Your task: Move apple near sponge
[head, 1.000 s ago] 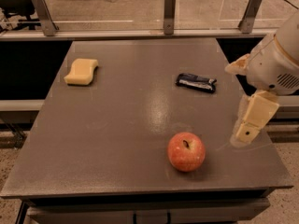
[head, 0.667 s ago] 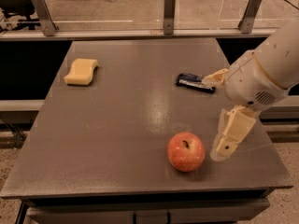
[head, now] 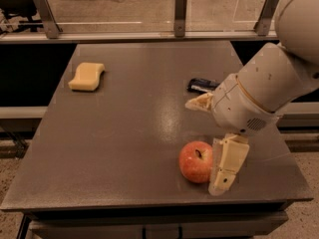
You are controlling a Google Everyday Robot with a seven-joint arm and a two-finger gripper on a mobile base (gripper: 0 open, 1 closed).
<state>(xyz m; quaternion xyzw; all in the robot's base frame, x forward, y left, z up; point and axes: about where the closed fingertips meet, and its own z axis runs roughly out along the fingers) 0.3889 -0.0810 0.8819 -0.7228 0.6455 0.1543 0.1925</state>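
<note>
We are at the reach for the apple (head: 196, 162), which sits near the front edge of the table (head: 124, 148), right of the middle. The sponge (head: 87, 76) lies well apart from it, toward the far left corner. The gripper (head: 205, 144) hangs at the apple's right side, not yet around it.

To do this step well, we judge that the two fingers should go to opposite sides of the apple at its widest part, low enough that the round skin cannot slip out upward. We should close only once the fruit is centred between them. A push from one finger alone could roll it toward the front edge, so we want to go gently. The dark wrapped bar (head: 202, 85) behind the arm is out of the way.

The jaws stand wide apart and hold nothing. The lower finger (head: 228, 163) points down just beside the apple's right flank; we cannot tell whether it touches. The other finger (head: 200, 102) sticks out above and behind the apple, clear of it.
</note>
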